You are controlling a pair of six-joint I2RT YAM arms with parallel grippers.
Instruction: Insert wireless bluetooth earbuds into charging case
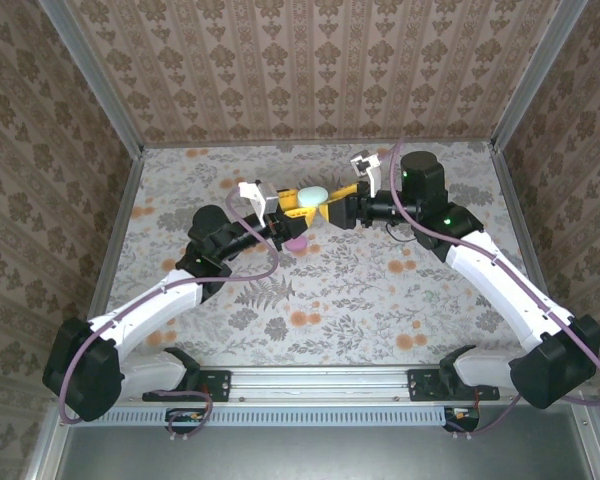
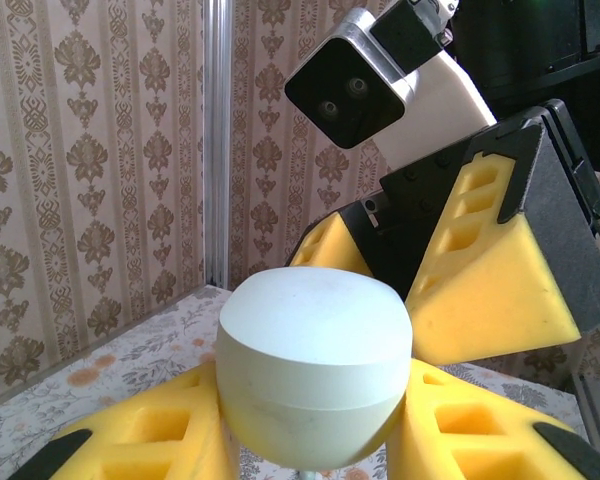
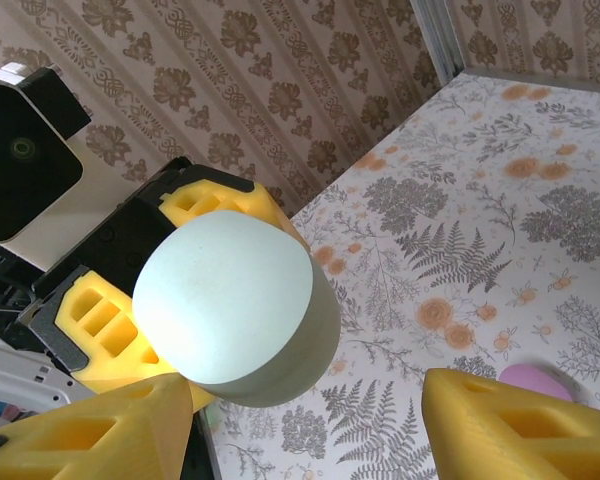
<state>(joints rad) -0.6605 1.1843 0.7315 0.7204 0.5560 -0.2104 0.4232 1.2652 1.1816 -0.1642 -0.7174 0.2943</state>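
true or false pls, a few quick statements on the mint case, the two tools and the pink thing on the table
1. The left tool grips the mint-green case: true.
2. The right tool is clamped on that case: false, its fingers stand open, clear of it.
3. A pink item lies on the table: true.
4. The mint-green case rests on the table: false, it is held up above it.

White shells on left arm (image 1: 150,305), right arm (image 1: 500,272); black joints, purple cables, yellow jaws; green lights on right.
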